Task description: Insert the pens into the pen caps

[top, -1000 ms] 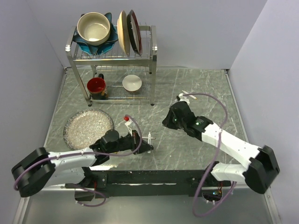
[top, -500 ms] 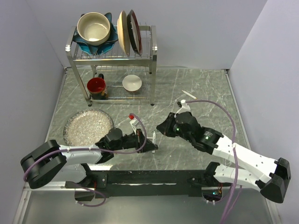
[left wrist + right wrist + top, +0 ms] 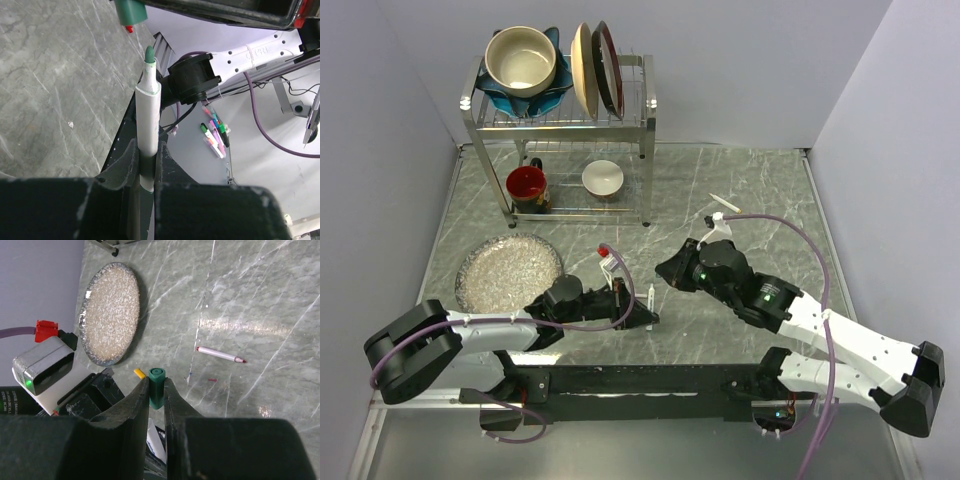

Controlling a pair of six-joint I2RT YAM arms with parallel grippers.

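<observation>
Though overhead cam hides green cap (image 3: 157,381), wrist cam shows right gripper (image 3: 156,388) pinching it; left gripper (image 3: 147,156) clamped on green-tip pen (image 3: 148,112).

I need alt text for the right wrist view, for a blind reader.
The right pincer grips a green pen cap. Beyond it, a red-tipped pen and a speckled plate lie on the grey marble table.

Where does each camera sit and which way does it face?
Top external: above, behind the robot, looking down at the table; left arm and right arm show.
Left wrist: looks along the left end effector, shut on the green-tipped pen.
Right wrist: looks down past the right end effector, shut on the green cap.
Both wrist views show that cap.
</observation>
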